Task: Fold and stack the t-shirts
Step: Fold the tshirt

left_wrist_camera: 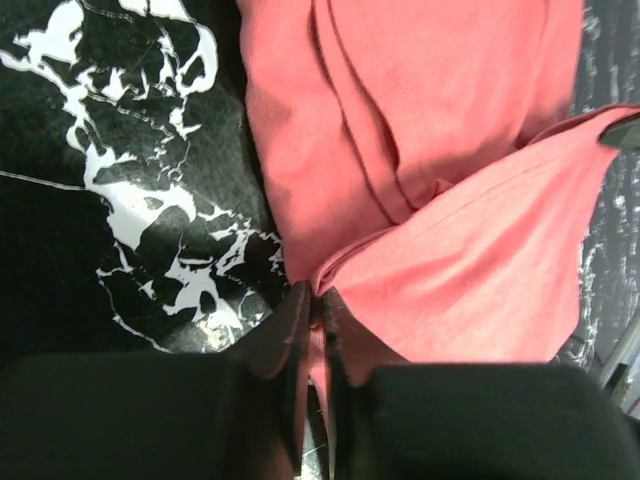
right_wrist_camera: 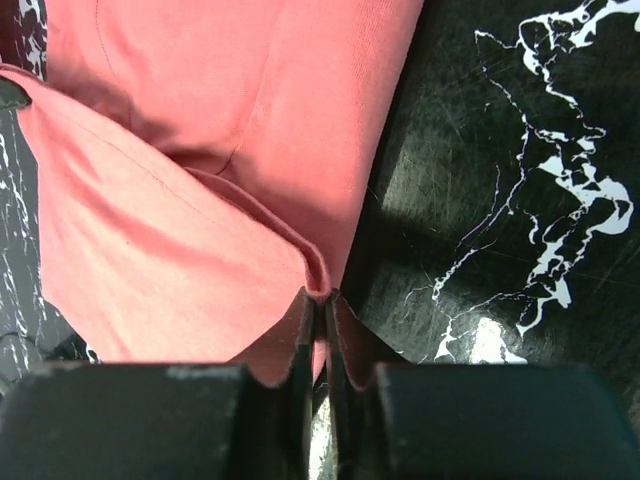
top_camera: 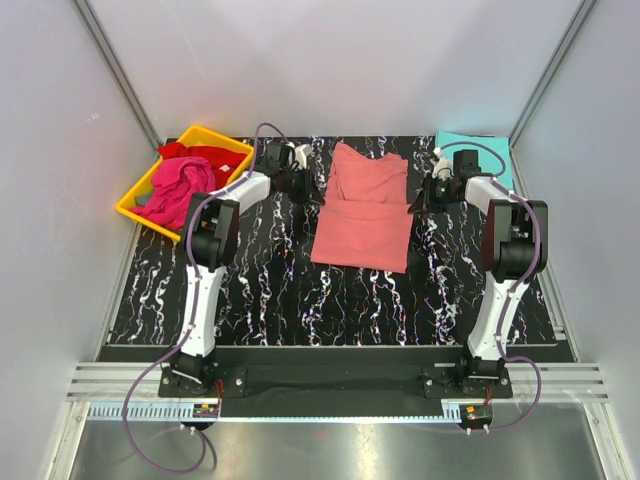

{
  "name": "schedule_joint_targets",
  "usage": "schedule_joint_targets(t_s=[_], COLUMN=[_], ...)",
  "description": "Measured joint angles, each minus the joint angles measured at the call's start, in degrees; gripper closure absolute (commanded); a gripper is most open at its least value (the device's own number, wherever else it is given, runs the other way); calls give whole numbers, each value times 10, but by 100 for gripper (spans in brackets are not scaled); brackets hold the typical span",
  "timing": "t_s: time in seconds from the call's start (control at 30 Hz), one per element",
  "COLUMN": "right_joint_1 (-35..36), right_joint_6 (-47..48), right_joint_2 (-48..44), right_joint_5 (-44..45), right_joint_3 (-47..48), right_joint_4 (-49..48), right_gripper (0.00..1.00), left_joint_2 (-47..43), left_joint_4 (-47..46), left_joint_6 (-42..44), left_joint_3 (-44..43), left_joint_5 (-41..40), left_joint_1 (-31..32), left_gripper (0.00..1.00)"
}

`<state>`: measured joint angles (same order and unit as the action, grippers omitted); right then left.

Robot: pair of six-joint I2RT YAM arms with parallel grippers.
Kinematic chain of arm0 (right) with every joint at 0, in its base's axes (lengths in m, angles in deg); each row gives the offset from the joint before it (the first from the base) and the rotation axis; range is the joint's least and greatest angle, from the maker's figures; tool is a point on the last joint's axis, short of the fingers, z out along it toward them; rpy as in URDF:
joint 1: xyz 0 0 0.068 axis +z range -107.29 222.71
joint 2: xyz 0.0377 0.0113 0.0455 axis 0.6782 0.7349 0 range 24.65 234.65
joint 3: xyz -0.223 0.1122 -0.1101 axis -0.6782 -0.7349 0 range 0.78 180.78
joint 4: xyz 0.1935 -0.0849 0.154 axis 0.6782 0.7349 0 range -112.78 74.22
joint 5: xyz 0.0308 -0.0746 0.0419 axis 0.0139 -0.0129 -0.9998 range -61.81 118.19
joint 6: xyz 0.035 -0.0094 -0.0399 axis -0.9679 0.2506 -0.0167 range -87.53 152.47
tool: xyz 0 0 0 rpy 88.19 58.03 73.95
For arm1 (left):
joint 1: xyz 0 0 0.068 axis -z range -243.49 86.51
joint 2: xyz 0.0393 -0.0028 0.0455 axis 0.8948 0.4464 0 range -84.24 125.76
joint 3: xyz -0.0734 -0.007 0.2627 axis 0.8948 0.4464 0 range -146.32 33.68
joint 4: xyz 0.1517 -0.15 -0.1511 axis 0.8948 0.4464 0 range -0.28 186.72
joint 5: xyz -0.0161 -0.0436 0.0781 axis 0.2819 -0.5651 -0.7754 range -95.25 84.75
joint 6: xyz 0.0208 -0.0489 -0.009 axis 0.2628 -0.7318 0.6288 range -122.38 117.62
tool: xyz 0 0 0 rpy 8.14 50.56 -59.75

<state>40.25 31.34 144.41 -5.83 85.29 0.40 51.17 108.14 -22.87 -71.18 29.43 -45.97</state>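
In the top view, the salmon-pink t-shirt (top_camera: 365, 205) lay partly folded at the middle of the black marbled tabletop (top_camera: 260, 290). The left tool (top_camera: 316, 194) met its left edge and the right tool (top_camera: 414, 206) met its right edge. At upper left, a yellow tray (top_camera: 222, 137) held the magenta t-shirt (top_camera: 175, 190) and the red t-shirt (top_camera: 208, 155). The turquoise t-shirt (top_camera: 478, 150) lay at upper right.

In the left wrist view, the left tool (left_wrist_camera: 315, 325) was narrowed almost to a slit at lower centre and pinched a folded corner of the salmon-pink t-shirt (left_wrist_camera: 450, 240). The shirt filled the upper right of the frame.

In the right wrist view, the right tool (right_wrist_camera: 318, 325) was just as narrow at lower centre. It gripped the cloth's folded edge, and the shirt (right_wrist_camera: 200, 200) spread over the upper left.
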Motion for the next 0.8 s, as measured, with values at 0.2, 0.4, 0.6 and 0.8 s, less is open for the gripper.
schedule_joint_targets(t_s=[0.2, 0.4, 0.6, 0.8], right_joint_1=[-2, -3, -2, 1], right_joint_6=[-27, -87, -150, -190], right_joint_2=[0, -12, -105, -220], right_joint_5=[3, 70, 81, 85], right_joint_3=[5, 20, -18, -147], right_joint_4=[-4, 33, 95, 122], right_gripper=[54, 37, 34, 33], left_joint_2=[1, -15, -133, -254], left_joint_4=[-8, 10, 46, 28], left_joint_6=[-27, -34, -34, -34], left_joint_3=[-16, 0, 130, 273], left_joint_5=[22, -22, -78, -80], left_joint_1=[-6, -19, -27, 11], left_gripper=[63, 56, 50, 50])
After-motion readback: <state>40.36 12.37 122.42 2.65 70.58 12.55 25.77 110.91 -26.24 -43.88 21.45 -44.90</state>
